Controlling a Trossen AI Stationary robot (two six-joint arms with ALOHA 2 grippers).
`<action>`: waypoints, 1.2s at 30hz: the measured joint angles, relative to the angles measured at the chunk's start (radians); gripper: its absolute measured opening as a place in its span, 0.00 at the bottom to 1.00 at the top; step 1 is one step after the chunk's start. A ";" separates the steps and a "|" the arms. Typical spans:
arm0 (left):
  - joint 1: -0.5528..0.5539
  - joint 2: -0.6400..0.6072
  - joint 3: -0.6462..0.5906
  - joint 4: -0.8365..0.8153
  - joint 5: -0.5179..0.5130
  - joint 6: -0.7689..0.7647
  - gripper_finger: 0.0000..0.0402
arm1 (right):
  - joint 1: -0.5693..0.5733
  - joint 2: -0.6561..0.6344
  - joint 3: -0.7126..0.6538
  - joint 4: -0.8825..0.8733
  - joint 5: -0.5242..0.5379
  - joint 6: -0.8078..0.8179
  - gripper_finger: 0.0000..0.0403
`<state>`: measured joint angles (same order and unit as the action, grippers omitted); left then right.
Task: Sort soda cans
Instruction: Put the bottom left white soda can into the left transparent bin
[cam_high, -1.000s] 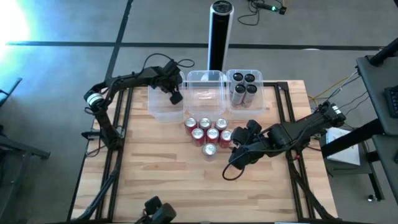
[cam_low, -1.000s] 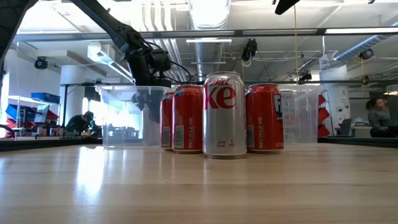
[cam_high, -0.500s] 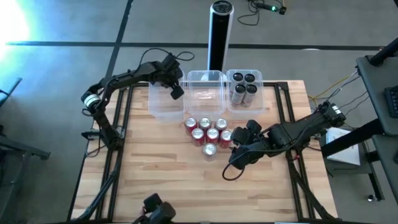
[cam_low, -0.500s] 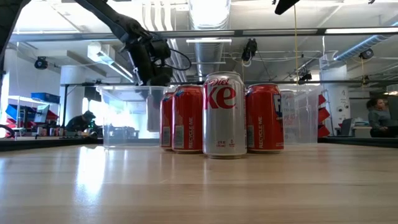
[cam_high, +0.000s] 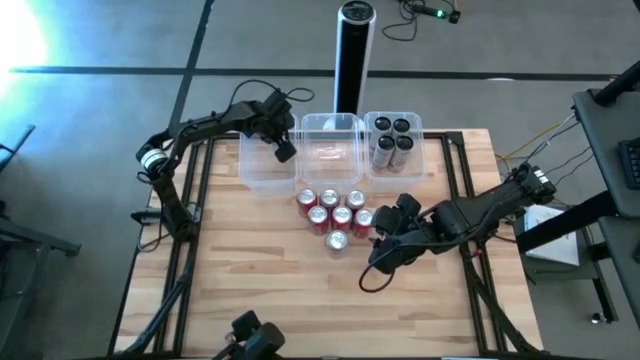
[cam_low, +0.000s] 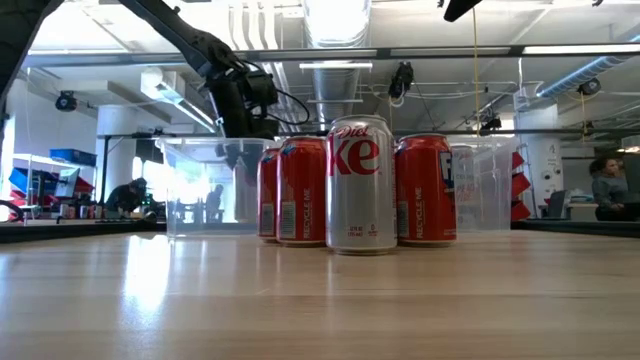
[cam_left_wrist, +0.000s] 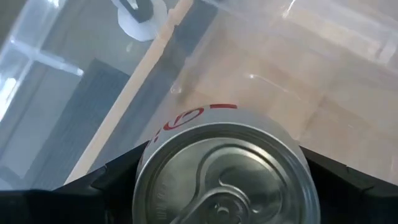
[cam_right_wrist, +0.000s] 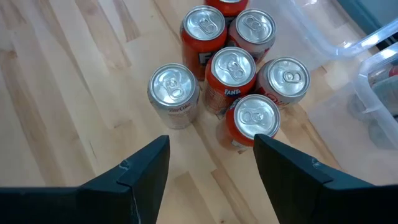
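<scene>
The left gripper is gripping a silver soda can over the leftmost clear tub at the table's far side. The right gripper, jaws parted and empty, is hovering just right of the red cans clustered mid-table, with a silver Diet Coke can beside them.

Four cameras on one table

One looks straight down from overhead; one sits level with the tabletop, close to the can cluster. The right wrist camera shares that cluster; the left wrist camera stares close at a silver can.
</scene>
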<state>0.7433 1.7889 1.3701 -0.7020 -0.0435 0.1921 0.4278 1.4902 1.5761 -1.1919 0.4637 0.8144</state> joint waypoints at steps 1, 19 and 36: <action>0.000 0.000 0.000 -0.005 0.000 0.000 0.78 | 0.000 0.000 0.000 0.000 0.000 -0.002 0.56; 0.005 0.030 -0.007 -0.015 0.000 -0.001 0.81 | 0.000 0.000 0.000 0.000 0.000 0.004 0.58; 0.006 0.025 0.213 -0.312 0.003 0.062 0.81 | 0.000 0.000 0.000 0.000 0.000 -0.003 0.58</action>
<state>0.7498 1.8141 1.5835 -1.0135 -0.0407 0.2543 0.4274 1.4902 1.5761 -1.1920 0.4633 0.8118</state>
